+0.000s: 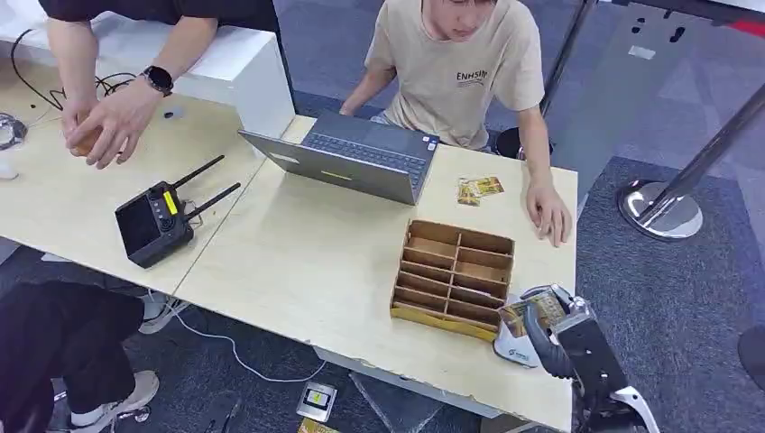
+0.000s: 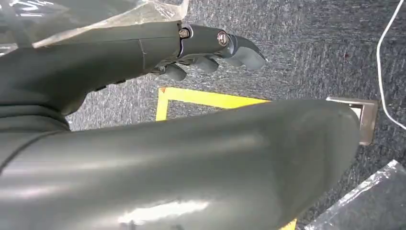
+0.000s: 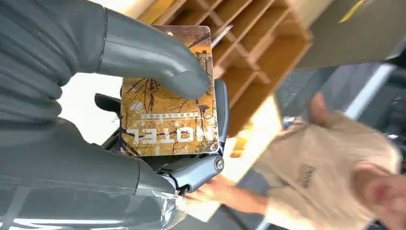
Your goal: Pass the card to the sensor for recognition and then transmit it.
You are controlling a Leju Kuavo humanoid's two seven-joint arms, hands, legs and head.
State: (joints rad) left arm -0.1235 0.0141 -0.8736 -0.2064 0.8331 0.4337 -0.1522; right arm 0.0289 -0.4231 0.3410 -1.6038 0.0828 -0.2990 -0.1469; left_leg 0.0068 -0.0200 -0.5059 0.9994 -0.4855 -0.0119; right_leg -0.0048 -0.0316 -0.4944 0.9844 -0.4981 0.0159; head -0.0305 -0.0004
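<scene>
Partly hidden under the thumb, the card (image 3: 167, 96) sits gripped in the right hand (image 3: 158, 120); left hand (image 2: 206, 52) hangs open, empty.

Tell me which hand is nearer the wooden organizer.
Right. The right hand holds the card just beside the organizer at the table's corner. The left hand hangs over the carpet floor, away from it.
</scene>
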